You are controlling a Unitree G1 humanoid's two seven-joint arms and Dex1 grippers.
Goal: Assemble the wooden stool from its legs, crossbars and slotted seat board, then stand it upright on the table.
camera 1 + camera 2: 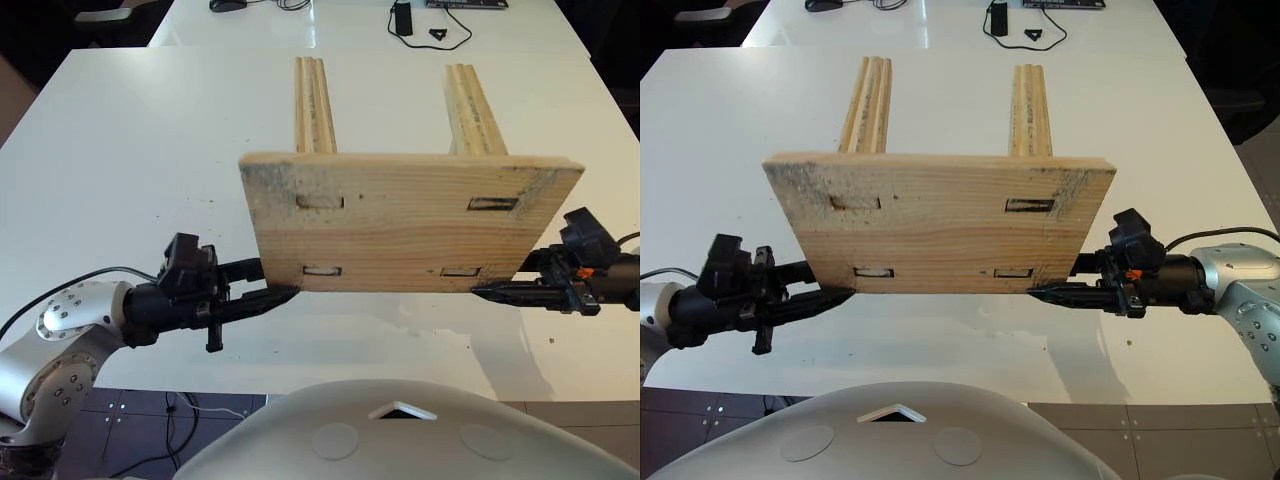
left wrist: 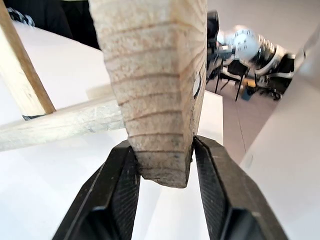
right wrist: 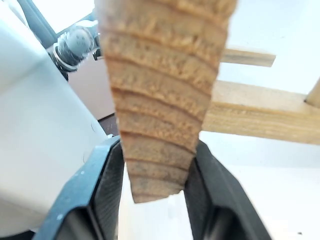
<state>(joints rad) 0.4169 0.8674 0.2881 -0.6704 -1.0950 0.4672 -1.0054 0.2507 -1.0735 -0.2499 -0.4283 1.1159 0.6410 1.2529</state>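
Some of legs (image 1: 313,105) behind seat board (image 1: 400,215)

Seat board (image 1: 410,222) stands on edge, face toward the head camera. It covers the leg (image 1: 313,105) joints and whatever lies behind.
Legs line up one behind another; count uncertain.
Slots (image 1: 320,202) shadowed; filled or not, cannot tell.
Left claw (image 1: 278,292), right claw (image 1: 482,290): tips partly hidden at the board's lower corners.
Wrist views: board end grain runs out of frame, and finger (image 2: 120,195) bases are cut off. A crossbar (image 2: 60,125) runs off the edge.
Right arm (image 2: 245,47) beyond the board, blurred.
Small dark items (image 1: 402,18) on the far table (image 1: 330,25), cut by the top edge, too small to name.
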